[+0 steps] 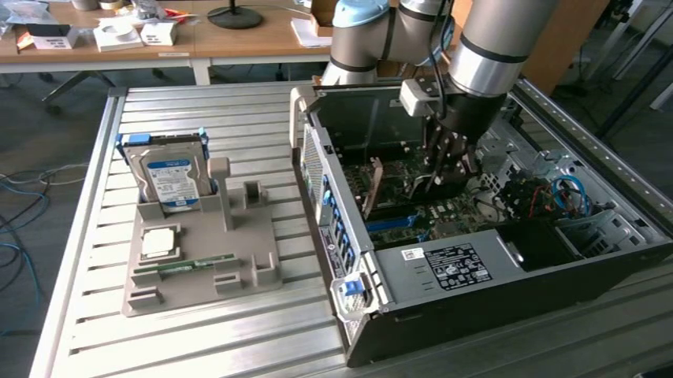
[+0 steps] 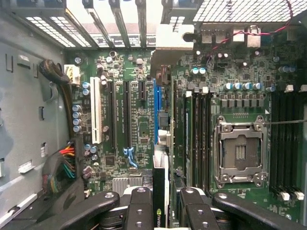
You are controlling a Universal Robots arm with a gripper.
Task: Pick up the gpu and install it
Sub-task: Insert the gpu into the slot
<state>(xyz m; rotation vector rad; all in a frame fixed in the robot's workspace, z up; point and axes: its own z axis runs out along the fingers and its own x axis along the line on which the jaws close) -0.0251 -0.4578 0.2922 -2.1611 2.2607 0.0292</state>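
Observation:
The gpu [image 2: 159, 201], a thin dark card seen edge-on, stands inside the open computer case [image 1: 505, 299] with its pale metal bracket [image 2: 175, 43] toward the case's rear slot openings. My gripper [image 2: 165, 211] is shut on the card's top edge, one finger [image 2: 140, 211] on either side. The card lines up over the blue expansion slot [image 2: 156, 108] on the motherboard; I cannot tell whether it is seated. In the exterior view the gripper [image 1: 447, 169] reaches down into the case, holding the gpu [image 1: 395, 185] upright above the board.
A grey fixture tray [image 1: 242, 272] at the exterior view's left holds a hard drive [image 1: 169, 177], a processor chip [image 1: 158, 242] and a green memory stick [image 1: 184, 265]. The processor socket [image 2: 240, 151], memory slots and cable bundles [image 2: 62, 167] flank the card.

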